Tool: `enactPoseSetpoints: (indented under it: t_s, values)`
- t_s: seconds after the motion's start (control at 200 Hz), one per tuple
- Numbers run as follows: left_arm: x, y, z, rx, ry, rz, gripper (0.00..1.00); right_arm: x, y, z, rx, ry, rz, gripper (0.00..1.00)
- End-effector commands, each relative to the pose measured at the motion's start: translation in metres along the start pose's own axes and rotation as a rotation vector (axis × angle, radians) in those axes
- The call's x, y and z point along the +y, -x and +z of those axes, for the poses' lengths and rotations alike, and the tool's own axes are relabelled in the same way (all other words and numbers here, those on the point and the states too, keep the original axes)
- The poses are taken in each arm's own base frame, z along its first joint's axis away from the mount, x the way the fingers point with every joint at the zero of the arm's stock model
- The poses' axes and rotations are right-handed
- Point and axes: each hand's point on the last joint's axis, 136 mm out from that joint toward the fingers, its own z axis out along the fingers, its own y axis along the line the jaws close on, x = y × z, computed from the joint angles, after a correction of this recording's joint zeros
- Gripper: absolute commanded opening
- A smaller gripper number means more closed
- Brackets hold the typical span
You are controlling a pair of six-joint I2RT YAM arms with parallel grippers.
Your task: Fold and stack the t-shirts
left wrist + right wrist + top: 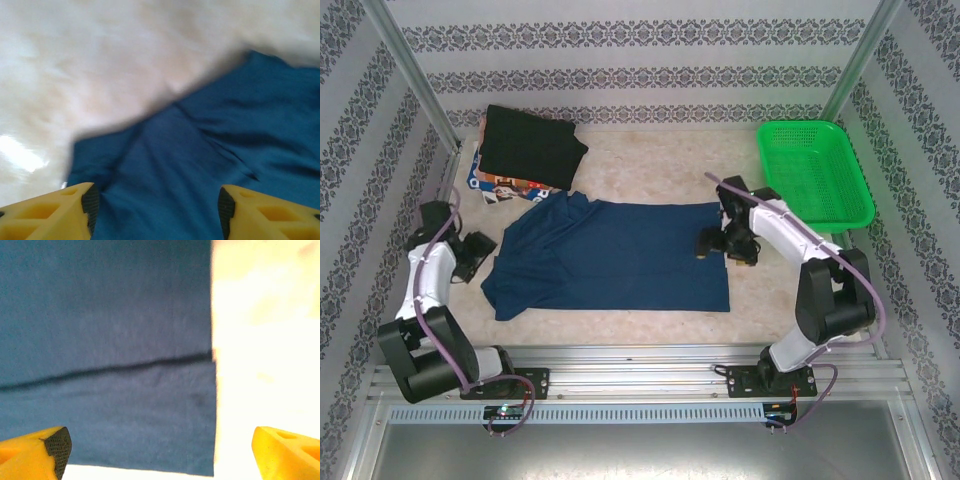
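Left fingers [55, 212] and right fingers [40, 452] are spread open, gripping nothing, at opposite ends of the navy t-shirt [620, 255], which lies half-folded on the table [650, 160] between them. Beyond the left fingers the black t-shirt [532, 145] lies folded on the multicoloured t-shirt [492, 185]. Two seem done, with the navy one left to finish and stack. Beyond the right fingers the green basket [815, 170] looks empty.

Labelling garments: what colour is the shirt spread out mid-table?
The spread shirt is plain navy blue, best seen in the top external view.
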Motion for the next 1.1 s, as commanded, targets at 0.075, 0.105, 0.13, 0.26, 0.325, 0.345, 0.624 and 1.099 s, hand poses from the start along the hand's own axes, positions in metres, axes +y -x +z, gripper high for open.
enactPoseSetpoints:
  t_s: [0.075,0.105,0.13,0.26,0.325,0.345,0.624,1.099]
  values:
    - [-0.071,-0.055,0.006,0.086,-0.077,0.228,0.72,0.005,0.089,-0.002,-0.124,0.072,0.046,0.91]
    - [-0.076,-0.063,0.012,0.1,-0.074,0.261,0.71,0.006,0.102,-0.001,-0.134,0.092,0.06,0.9]
    - [-0.078,-0.069,0.016,0.114,-0.071,0.273,0.71,0.007,0.112,0.0,-0.144,0.102,0.07,0.9]
    - [-0.085,-0.097,0.039,0.155,-0.082,0.33,0.69,0.008,0.154,0.011,-0.165,0.102,0.086,0.86]
    - [-0.07,-0.104,0.052,0.169,-0.05,0.286,0.67,0.006,0.168,0.019,-0.16,0.105,0.111,0.82]
    - [-0.066,-0.106,0.055,0.17,-0.043,0.27,0.67,0.007,0.171,0.021,-0.163,0.11,0.118,0.82]
    - [-0.008,-0.127,0.074,0.148,0.066,0.147,0.66,0.039,0.159,0.021,-0.143,0.208,0.092,0.76]
    - [0.056,-0.166,0.073,0.197,0.186,-0.013,0.66,0.034,0.014,0.081,0.087,0.107,0.105,0.74]
